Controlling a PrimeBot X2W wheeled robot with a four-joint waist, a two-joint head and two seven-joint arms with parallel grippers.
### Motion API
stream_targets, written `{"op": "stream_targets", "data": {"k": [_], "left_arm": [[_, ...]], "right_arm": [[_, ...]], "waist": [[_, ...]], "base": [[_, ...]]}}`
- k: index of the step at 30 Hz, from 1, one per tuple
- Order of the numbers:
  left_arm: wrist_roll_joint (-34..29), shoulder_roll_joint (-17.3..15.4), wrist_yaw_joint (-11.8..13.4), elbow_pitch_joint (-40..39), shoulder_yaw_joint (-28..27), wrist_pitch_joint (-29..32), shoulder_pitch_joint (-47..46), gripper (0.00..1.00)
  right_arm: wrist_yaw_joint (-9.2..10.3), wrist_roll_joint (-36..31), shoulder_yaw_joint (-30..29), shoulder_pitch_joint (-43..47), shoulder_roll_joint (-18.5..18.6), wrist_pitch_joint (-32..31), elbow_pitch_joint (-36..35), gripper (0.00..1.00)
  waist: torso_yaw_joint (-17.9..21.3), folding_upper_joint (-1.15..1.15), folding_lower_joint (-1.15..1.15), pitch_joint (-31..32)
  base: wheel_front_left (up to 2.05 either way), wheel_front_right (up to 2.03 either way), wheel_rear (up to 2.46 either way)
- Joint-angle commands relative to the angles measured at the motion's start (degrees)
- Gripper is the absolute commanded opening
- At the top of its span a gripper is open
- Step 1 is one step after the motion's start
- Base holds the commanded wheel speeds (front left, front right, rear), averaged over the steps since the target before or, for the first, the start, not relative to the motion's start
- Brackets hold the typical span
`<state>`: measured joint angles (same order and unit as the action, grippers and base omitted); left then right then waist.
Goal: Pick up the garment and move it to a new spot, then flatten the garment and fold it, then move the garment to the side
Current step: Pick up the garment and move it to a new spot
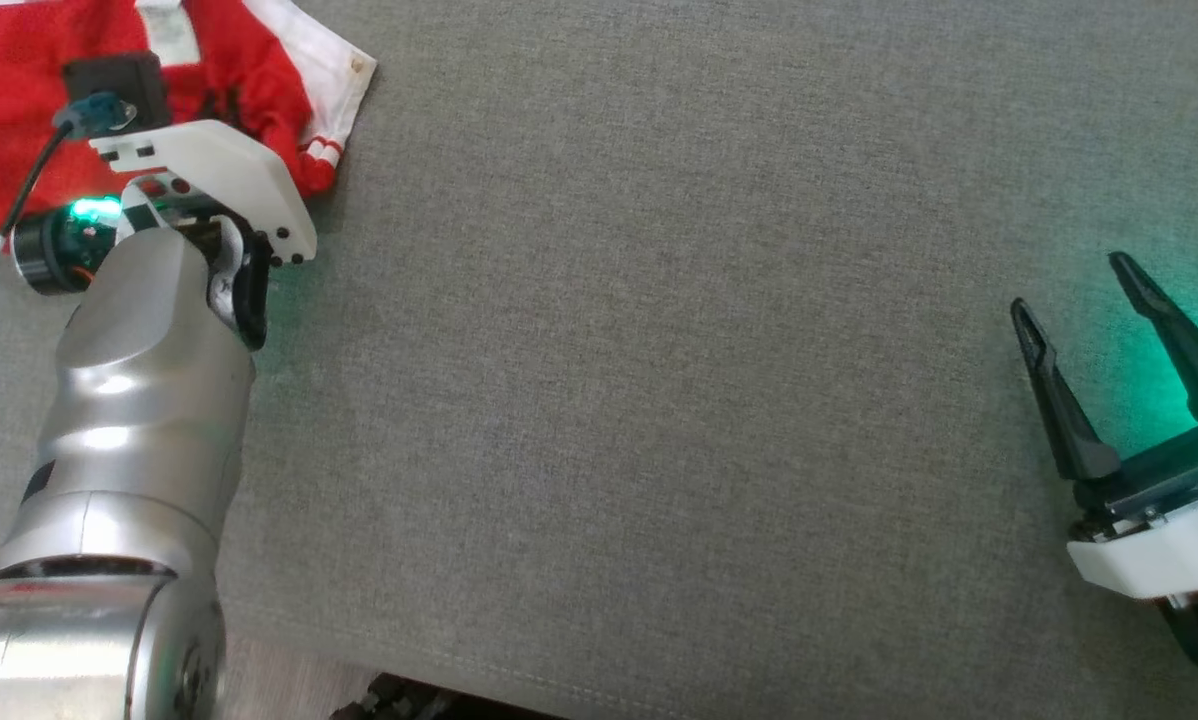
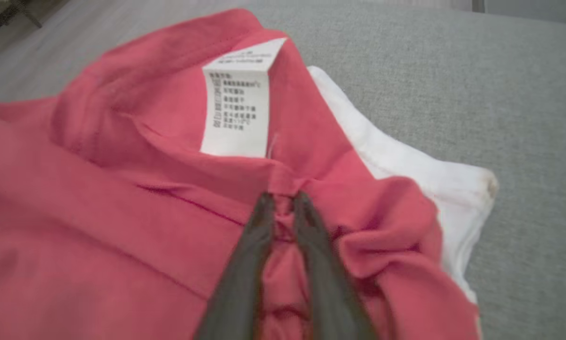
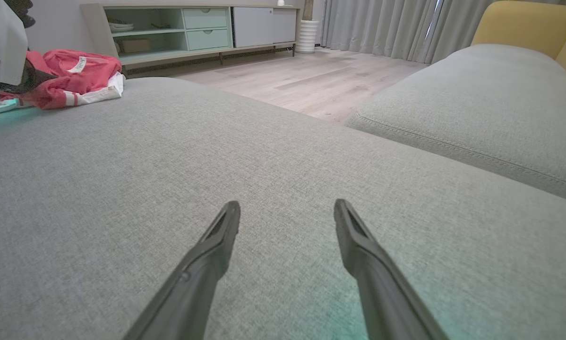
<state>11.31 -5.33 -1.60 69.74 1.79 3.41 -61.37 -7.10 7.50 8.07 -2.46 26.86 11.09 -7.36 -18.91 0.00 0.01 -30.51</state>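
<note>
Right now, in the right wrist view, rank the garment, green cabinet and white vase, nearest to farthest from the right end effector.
1. garment, far left on the grey cushion.
2. green cabinet, behind it, upper left.
3. white vase, at the cabinet's far end.

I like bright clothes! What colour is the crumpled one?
The garment is red with white trim; left wrist view shows it best.

Garment [image 1: 4, 115] partly beyond head view's edge

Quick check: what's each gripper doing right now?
Left gripper: shut on a pinched fold of the red fabric garment with white trim.
Right gripper: open, holding nothing, over the grey fabric cushion.
</note>
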Motion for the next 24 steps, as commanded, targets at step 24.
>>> {"op": "stream_targets", "data": {"k": [24], "left_arm": [[-3.49, -6.63, -5.79, -9.2, 10.3, -11.47, -10.91, 0.0]], "right_arm": [[-0.39, -0.49, 3.07, 2.4, -16.9, 3.89, 8.64, 1.0]], "waist": [[15.79, 0.0, -0.01, 29.87]], "base": [[0.0, 0.0, 0.0]]}}
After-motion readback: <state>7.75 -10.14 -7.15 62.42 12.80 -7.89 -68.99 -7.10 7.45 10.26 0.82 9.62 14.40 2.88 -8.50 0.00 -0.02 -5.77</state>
